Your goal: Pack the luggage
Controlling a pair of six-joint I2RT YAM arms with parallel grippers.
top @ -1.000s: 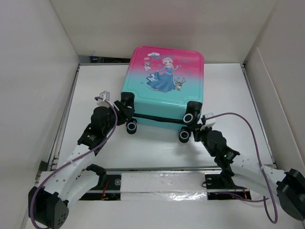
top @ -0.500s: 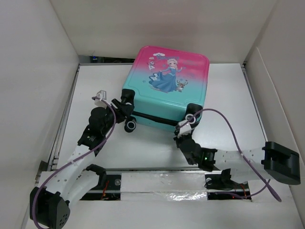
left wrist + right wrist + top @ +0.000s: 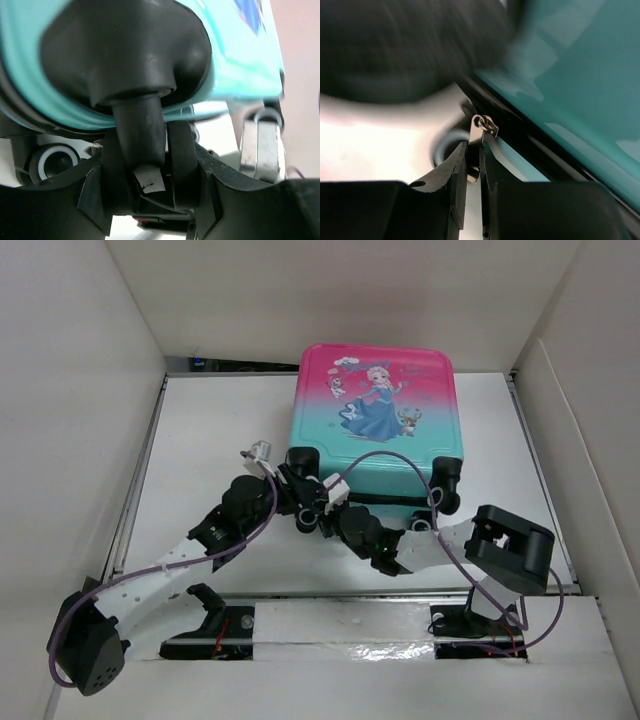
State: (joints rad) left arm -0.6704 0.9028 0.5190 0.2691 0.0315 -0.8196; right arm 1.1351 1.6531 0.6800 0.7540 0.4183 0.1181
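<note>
Since a second ago, your luggage (image 3: pixel 375 410) has slid rightward. Your right arm has swung across from the right wheel corner to the left one. Your left arm has stretched out after the case.

The luggage is shut, its black zipper line running straight ahead of both tools, so you cannot see what it holds. It lies flat on the table (image 3: pixel 220 420), princess print up. Its long axis runs away from your grippers, the wheel end nearest them and the pink end farthest.

Your left gripper (image 3: pixel 145 175) is clamped on the black caster (image 3: pixel 135 125) at the near-left corner. Just beside it, your right gripper (image 3: pixel 472 165) pinches the metal zipper pull (image 3: pixel 481 126), fingers almost together.
</note>
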